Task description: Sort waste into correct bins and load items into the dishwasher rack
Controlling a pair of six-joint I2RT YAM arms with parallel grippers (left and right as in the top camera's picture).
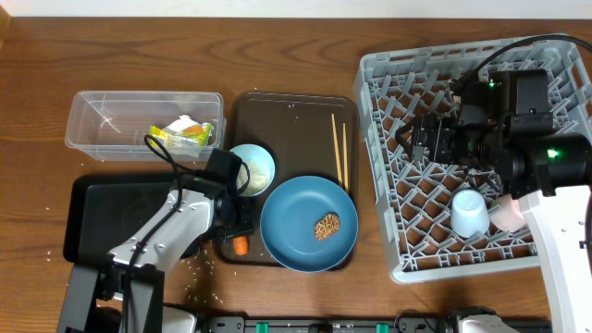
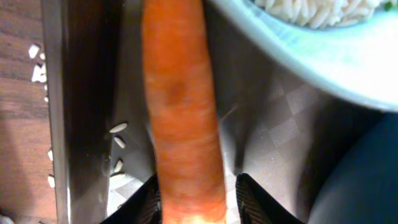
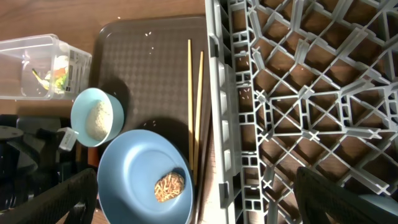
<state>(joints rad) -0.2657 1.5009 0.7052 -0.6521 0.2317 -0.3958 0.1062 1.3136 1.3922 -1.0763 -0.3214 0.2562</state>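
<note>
Carrot (image 2: pixel 183 112) is spotted at the brown tray's (image 1: pixel 296 120) front-left corner, beside the blue plate (image 1: pixel 308 224). Its long axis runs straight out from the left pincer (image 2: pixel 199 200), set narrow astride the near end; firm contact can't be told, poss. a gap. Right pincer (image 1: pixel 421 139) is held wide over the rack (image 1: pixel 444 268), well apart.

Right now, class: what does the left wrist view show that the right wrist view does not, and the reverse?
Only the left wrist view: most of the orange carrot, lying between the fingers of the left gripper. Only the right wrist view: the chopsticks, dishwasher rack, clear tub and brown food lump. Both: the rice bowl, blue plate and brown tray.
</note>
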